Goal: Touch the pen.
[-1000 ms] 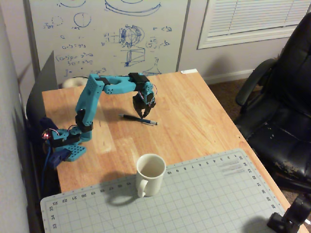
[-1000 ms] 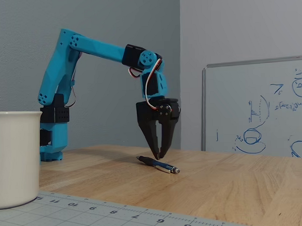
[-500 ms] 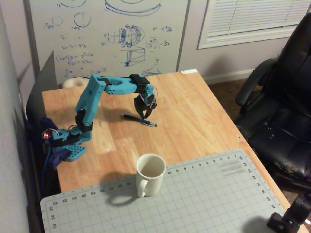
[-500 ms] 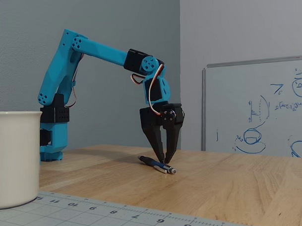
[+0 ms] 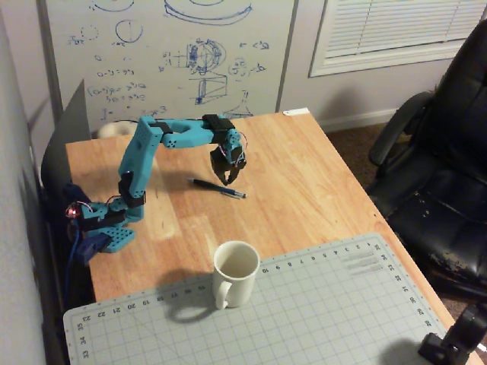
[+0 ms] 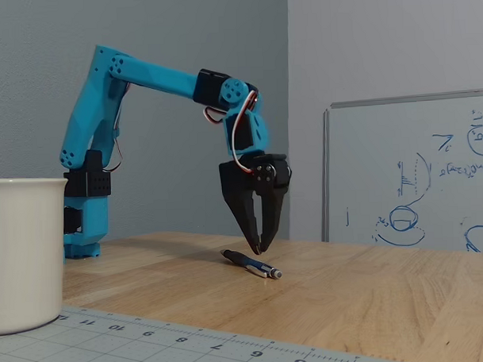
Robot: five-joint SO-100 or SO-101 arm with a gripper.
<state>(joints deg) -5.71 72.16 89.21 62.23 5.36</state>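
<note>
One slim dark pen (image 5: pixel 218 188) on woodgrain table (image 5: pixel 304 175); black hand (image 6: pixel 260 249) w/ tapered fingers pressed together, hovering above.

A turquoise arm (image 5: pixel 144 163) carries a black gripper (image 6: pixel 259 249) above a dark pen (image 5: pixel 217 187) on a light wooden table (image 5: pixel 304 182), near a white mug (image 5: pixel 234 272) and a grey gridded mat (image 5: pixel 327 312).

dim warm indoor light | soft shadows | slight blur | low-view mug (image 6: pixel 22 252) unfocused
</note>
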